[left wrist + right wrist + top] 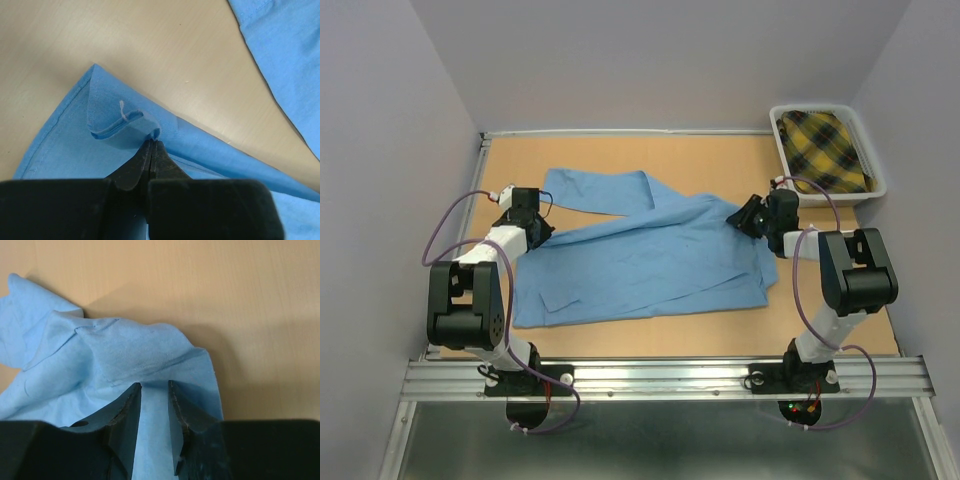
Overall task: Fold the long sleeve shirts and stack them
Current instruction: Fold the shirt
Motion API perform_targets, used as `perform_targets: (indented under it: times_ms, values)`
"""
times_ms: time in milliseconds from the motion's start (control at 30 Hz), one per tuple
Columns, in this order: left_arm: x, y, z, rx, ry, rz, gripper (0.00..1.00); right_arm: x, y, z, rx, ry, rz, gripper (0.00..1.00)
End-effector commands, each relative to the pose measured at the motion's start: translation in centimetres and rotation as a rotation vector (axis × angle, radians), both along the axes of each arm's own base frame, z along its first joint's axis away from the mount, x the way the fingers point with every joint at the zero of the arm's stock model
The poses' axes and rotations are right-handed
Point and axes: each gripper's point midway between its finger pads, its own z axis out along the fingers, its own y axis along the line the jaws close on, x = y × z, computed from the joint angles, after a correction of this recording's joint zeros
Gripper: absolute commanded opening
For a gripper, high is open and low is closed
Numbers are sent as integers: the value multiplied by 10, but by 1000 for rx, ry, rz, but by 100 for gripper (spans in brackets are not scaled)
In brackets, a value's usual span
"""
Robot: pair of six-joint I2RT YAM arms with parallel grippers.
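- Step in hand, as judged: taking hold for a first fold. The light blue shirt (650, 255) lies spread out and unfolded, and nothing is stacked yet.
- Location: the shirt lies flat on the tabletop (620, 340), left of the white basket (817, 107), nearer the arms and clear of it. One long sleeve angles out on the side away from the basket.
- Left gripper (151, 144): at the shirt edge farthest from the basket, with the jaws closed tight on a pinched-up ridge of hemmed cloth.
- Right gripper (155, 387): at the shirt edge closest to the basket. The jaws stand a narrow gap apart over rumpled cloth and are not clamped on it.
- Next move, as judged: the right jaws must close on the cloth. Both arms must then lift and carry their edges evenly, or the fold will land skewed.
- Materials: the shirt is thin, matte woven cloth with stitched hems that creases softly, and a pale loose thread (121, 111) shows near the left pinch. The tabletop is smooth, pale wood grain. The basket is rigid with rounded corners and holds a yellow plaid cloth (825, 150).
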Motion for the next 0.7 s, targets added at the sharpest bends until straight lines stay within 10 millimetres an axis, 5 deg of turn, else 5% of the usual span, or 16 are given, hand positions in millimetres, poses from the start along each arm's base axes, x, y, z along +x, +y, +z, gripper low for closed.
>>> perform_targets:
  times_ms: [0, 167, 367, 667]
  values:
    - [4, 7, 15, 32, -52, 5, 0, 10, -4, 22, -41, -56, 25, 34]
    - [6, 10, 15, 55, -46, -1, 0, 16, 6, 83, -138, -219, 194, 35]
    - [6, 15, 16, 81, -37, -2, 0, 31, 7, 122, -282, -319, 324, 38]
    - [8, 14, 15, 80, -30, -18, 0, 66, 32, 118, -271, -330, 522, 51]
